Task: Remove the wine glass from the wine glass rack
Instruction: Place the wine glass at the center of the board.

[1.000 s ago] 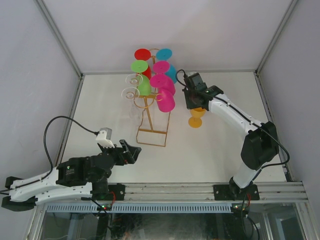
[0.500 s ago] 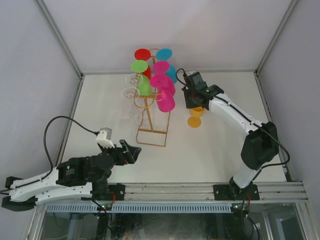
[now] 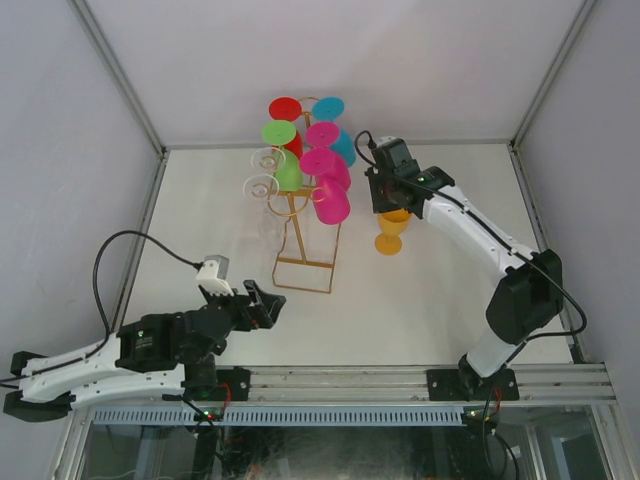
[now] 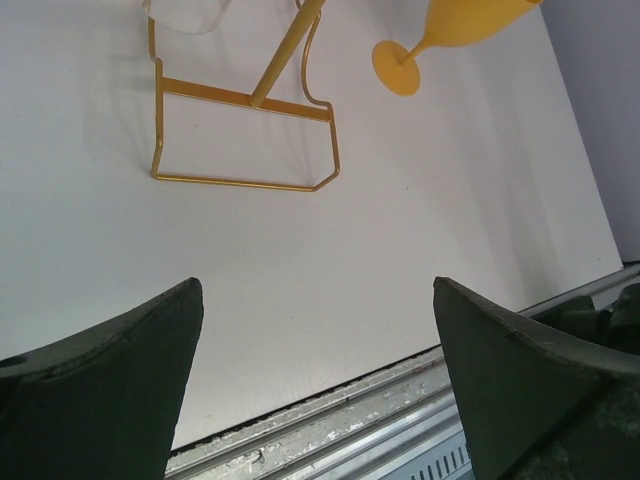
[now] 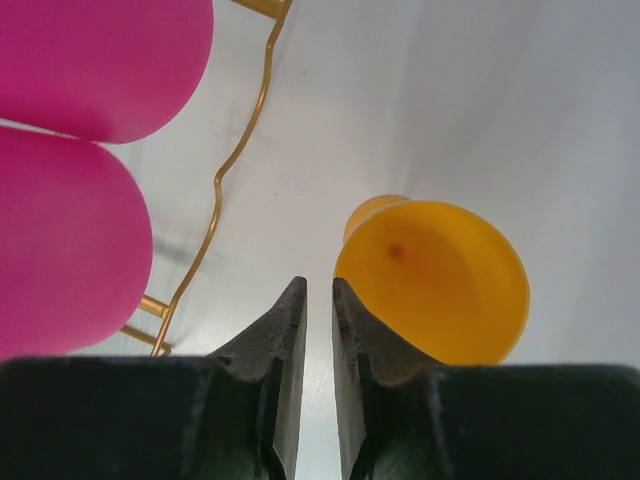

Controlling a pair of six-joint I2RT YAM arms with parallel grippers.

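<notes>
The gold wire wine glass rack (image 3: pixel 303 264) stands at the middle back of the table, with red, green, cyan, magenta and clear glasses hanging on its hooks. An orange wine glass (image 3: pixel 391 238) stands upright on the table to the right of the rack. My right gripper (image 3: pixel 392 207) hovers just above it, slightly open and empty. In the right wrist view the fingertips (image 5: pixel 318 285) sit just left of the orange bowl (image 5: pixel 440 280), the right one overlapping its rim. My left gripper (image 3: pixel 266 305) is open and empty near the front edge, and its wrist view (image 4: pixel 315 287) shows the rack base (image 4: pixel 250 97).
Two magenta glasses (image 5: pixel 70 240) hang close to the left of my right gripper, with a rack wire (image 5: pixel 231 164) between. White walls enclose the table on three sides. A metal rail (image 3: pixel 400 385) runs along the front edge.
My right gripper has shifted slightly up and to the right over the orange glass, which has stayed in place. My left arm has edged a little to the right.
</notes>
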